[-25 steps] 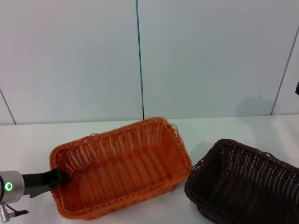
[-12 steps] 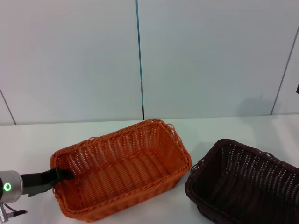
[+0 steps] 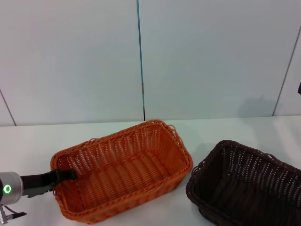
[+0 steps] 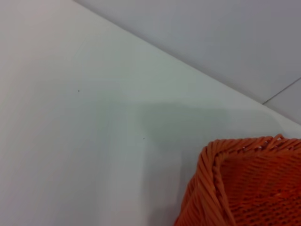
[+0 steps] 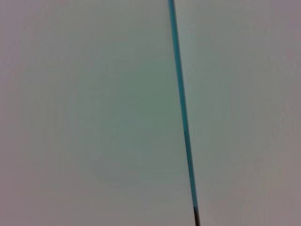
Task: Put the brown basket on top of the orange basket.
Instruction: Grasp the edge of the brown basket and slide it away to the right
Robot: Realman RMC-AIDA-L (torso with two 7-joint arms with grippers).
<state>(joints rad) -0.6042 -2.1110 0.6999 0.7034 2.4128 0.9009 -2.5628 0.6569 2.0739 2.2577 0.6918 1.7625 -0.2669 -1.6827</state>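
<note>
The brown basket [image 3: 247, 183] sits untouched at the table's front right corner; we see our left gripper [image 3: 63, 175] pinching the orange basket [image 3: 122, 167] rim front-left instead. Dragging it could skew the stacking spot.

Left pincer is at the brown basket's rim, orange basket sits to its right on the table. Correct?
No. In the head view the left pincer is at the rim of the orange basket, at its left end. The brown basket is the one sitting to its right on the table.
</note>
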